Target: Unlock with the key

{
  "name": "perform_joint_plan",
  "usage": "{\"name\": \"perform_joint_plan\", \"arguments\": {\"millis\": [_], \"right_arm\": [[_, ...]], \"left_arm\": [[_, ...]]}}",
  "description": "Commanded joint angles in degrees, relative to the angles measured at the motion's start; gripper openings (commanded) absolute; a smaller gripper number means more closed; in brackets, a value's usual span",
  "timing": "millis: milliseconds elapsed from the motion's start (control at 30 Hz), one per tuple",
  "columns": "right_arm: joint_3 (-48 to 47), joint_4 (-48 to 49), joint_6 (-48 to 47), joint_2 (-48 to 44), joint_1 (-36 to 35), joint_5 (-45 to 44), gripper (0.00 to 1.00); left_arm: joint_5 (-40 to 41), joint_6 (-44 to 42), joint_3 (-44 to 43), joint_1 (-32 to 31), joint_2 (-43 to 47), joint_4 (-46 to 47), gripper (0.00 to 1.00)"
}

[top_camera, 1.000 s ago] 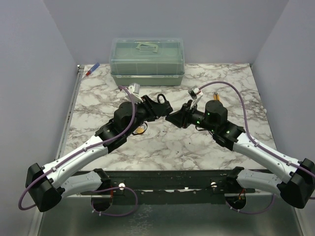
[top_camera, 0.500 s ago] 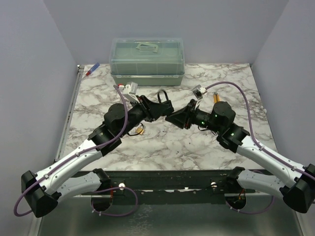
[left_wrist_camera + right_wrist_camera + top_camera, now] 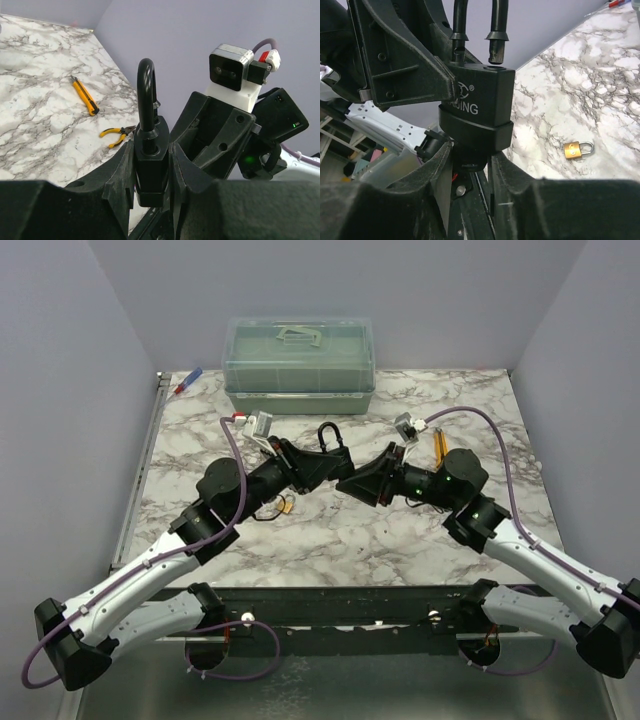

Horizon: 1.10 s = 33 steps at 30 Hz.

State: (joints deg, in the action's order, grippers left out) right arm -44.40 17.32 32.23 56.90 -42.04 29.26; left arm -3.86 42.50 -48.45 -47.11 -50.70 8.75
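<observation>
L pincer (image 3: 152, 170) clamps black padlock (image 3: 477, 95); R pincer (image 3: 470, 172) pinches key (image 3: 468, 161), shaft along lock's length, into its base.

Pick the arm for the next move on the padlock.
Right. The left gripper clamps the padlock body, shackle up, one leg already out. The right gripper pinches a dark piece, likely the key, at its underside, so it can probably withdraw.

A robotics lab test cell: a marble-patterned table (image 3: 340, 535) boxed in by plain lavender walls (image 3: 60, 390) on three sides.
</observation>
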Motion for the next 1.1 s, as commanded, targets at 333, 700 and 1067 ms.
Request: {"name": "perform_joint_plan", "arguments": {"millis": [333,700,1067], "right_arm": [[-1.05,-8.11,-6.77,-6.82,-0.94,-4.56,0.81],[-9.92,-18.90,-14.08,3.58,-1.11,-15.13,1.00],[-13.14,-21.08,-18.64,10.02,-1.99,-24.10,1.00]], "left_arm": [[9.57,7.03,0.62,-0.99,-1.34,1.70,0.00],[15.83,13.97,-0.16,-1.00,-6.13,0.46,0.00],[17.95,14.92,-0.95,-0.98,-8.57,1.59,0.00]]}}
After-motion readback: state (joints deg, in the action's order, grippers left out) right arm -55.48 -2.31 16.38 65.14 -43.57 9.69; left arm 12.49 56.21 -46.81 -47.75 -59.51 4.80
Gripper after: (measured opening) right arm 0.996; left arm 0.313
